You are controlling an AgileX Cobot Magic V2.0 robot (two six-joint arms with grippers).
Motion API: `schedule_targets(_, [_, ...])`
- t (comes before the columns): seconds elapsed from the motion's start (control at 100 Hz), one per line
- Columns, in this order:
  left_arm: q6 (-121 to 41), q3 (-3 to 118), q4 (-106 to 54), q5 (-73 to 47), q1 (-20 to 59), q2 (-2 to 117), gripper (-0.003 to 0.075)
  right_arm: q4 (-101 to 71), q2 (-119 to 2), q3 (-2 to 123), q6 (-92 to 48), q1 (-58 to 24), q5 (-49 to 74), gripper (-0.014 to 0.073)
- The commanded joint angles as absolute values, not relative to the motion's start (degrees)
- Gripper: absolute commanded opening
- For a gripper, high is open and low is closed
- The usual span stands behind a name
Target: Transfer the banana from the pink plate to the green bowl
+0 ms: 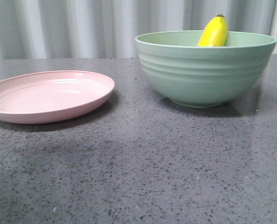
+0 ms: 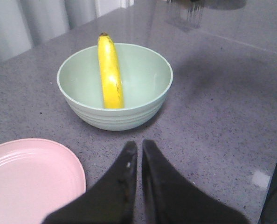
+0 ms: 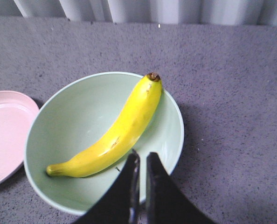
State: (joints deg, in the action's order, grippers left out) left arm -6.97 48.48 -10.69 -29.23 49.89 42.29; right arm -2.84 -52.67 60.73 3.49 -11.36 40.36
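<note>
The yellow banana (image 1: 214,32) lies inside the green bowl (image 1: 204,70), its dark tip leaning on the far rim and sticking up above it. Seen from the right wrist, the banana (image 3: 115,133) stretches across the bowl (image 3: 73,121), and my right gripper (image 3: 141,159) hangs above the bowl's near side, shut and holding nothing. My left gripper (image 2: 139,147) is shut and empty over the table between the bowl (image 2: 114,86) and the pink plate (image 2: 31,177). The pink plate (image 1: 47,95) holds nothing. Neither gripper shows in the front view.
A grey speckled tabletop (image 1: 143,168) carries both dishes, with a pale pleated curtain (image 1: 82,23) behind it. The pink plate (image 3: 5,130) sits just beside the bowl.
</note>
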Motion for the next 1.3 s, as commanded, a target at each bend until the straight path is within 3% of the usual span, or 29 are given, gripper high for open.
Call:
schedule_targets(0.0, [-6.2, 45.4, -10.9, -21.0, 50.1, 37.6, -0.0019, -2.1, -45.8, 56.3, 2.8, -11.1, 32.8, -0.0078])
schedule_targets(0.34, [-6.2, 24.7, -10.9, -9.8, 50.1, 19.9, -0.0019, -1.7, -17.5, 32.3, 2.8, -11.1, 20.9, -0.0078])
schedule_targets(0.6, [-6.2, 15.5, -10.9, -8.7, 50.1, 8.8, -0.0019, 0.6, 2.1, 19.9, 2.8, -11.1, 18.5, -0.0079])
schedule_targets(1.29, [-6.2, 13.3, -10.8, -8.6, 50.1, 7.3, -0.0019, 0.0, -0.5, 19.6, 3.0, -11.1, 21.4, -0.0080])
